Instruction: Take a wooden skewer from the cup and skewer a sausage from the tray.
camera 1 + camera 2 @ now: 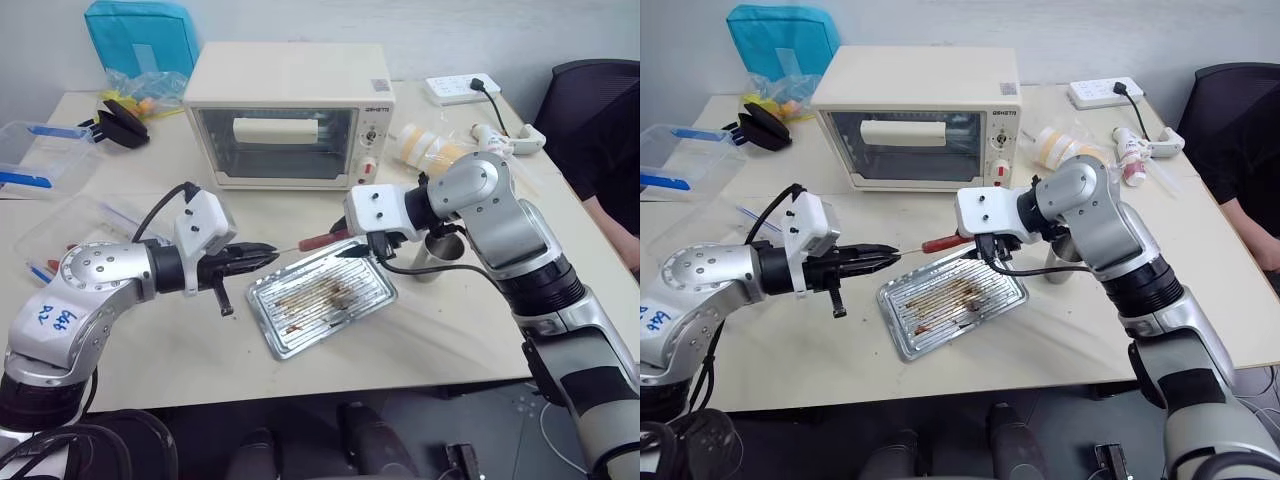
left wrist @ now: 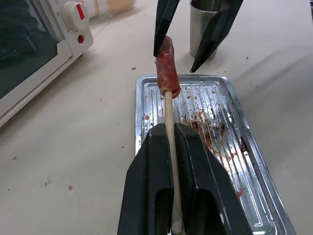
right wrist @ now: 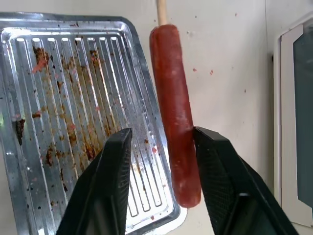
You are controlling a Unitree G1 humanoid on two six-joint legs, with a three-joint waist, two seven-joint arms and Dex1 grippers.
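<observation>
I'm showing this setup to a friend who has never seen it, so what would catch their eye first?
Most likely the sausage on a wooden skewer, held in the air over the greasy tray's far edge. The left gripper is shut on the skewer, while the right gripper has its fingers parted on either side of the sausage. Behind them a cream toaster oven stands at the back of the table.
</observation>
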